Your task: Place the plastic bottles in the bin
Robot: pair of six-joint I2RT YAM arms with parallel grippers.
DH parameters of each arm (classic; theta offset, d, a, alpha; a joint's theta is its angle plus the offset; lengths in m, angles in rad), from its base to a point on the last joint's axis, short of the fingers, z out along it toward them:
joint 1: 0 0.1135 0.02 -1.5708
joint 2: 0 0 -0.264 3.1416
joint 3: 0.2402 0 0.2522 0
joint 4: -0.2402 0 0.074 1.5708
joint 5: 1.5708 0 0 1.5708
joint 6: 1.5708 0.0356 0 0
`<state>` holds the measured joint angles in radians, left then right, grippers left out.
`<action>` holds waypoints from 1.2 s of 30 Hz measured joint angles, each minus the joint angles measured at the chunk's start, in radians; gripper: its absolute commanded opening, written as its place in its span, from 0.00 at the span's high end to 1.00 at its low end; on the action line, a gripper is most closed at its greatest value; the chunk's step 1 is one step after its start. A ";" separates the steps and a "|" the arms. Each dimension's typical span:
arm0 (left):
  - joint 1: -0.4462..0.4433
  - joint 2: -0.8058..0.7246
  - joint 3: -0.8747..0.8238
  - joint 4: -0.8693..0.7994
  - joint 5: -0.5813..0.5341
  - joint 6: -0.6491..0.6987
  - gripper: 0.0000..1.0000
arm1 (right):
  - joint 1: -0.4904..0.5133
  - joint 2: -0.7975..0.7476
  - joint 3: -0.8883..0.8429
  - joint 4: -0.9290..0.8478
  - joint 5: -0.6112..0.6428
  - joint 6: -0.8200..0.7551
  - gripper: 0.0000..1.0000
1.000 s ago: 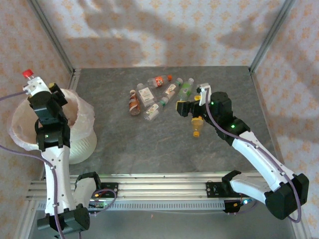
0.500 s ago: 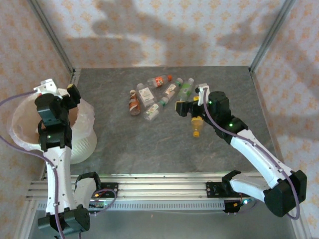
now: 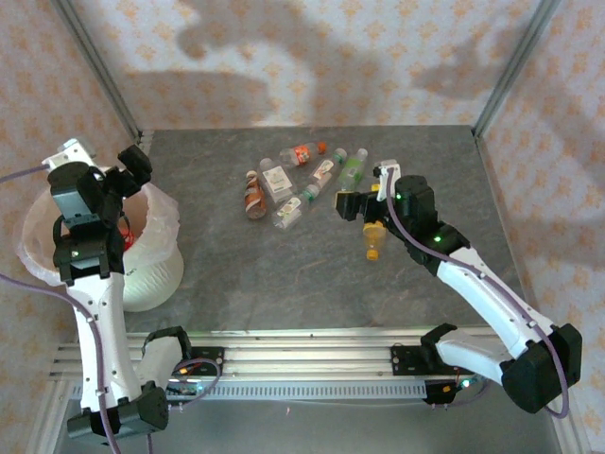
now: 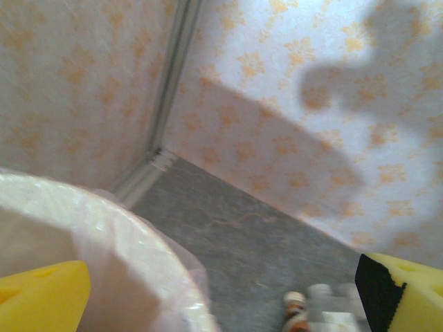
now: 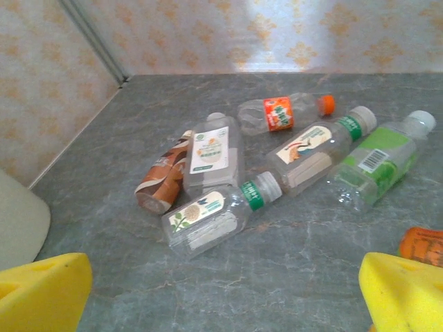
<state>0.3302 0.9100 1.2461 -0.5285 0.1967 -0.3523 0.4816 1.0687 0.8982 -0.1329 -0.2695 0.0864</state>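
**Item 1, nearest, left side:** the bin (image 3: 156, 270). Round and pale, lined with a thin white bag, it stands on the grey table (image 3: 284, 274) by the left wall. Something red shows inside it; I cannot tell what.

**Item 2:** left gripper (image 3: 104, 163). It is poised over the bin's rim with its jaws spread wide and nothing between its yellow pads (image 4: 41, 294).

**Item 3:** orange bottle (image 3: 374, 238). It lies alone on the table, just beneath the right arm.

**Item 4:** right gripper (image 3: 365, 192). It sits just beyond the orange bottle, high over the table, jaws wide and empty, facing the cluster.

**Item 5, mid-table, well apart from the bin:** six plastic bottles on their sides, near to far.
- green-banded bottle (image 5: 208, 214)
- brown-labelled bottle (image 5: 160, 181), touching the white-labelled bottle (image 5: 211, 149)
- long clear bottle (image 5: 318, 149)
- green-labelled bottle (image 5: 377, 162)
- orange-capped bottle (image 5: 284, 113), farthest

**Item 6, farthest:** patterned wall (image 3: 331, 66), carrying the arms' shadows.
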 measured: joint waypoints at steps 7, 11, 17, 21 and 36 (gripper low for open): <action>-0.152 0.015 0.004 -0.027 0.037 -0.179 0.00 | 0.000 0.032 -0.020 0.015 0.140 0.125 0.01; -0.316 0.034 0.031 -0.030 0.004 -0.225 0.00 | 0.000 0.088 -0.010 0.008 0.150 0.166 0.01; -0.559 0.123 0.120 -0.032 -0.102 -0.242 0.00 | 0.000 0.163 0.029 -0.013 0.143 0.219 0.00; -0.695 0.200 0.164 -0.041 -0.186 -0.242 0.00 | 0.000 0.164 0.031 -0.013 0.143 0.244 0.00; -0.805 0.771 0.350 -0.196 -0.353 -0.175 0.05 | 0.000 0.041 0.019 -0.076 0.198 0.244 0.00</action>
<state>-0.4747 1.6810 1.5959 -0.7242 -0.1566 -0.5270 0.4816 1.1099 0.9173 -0.2085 -0.0711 0.3305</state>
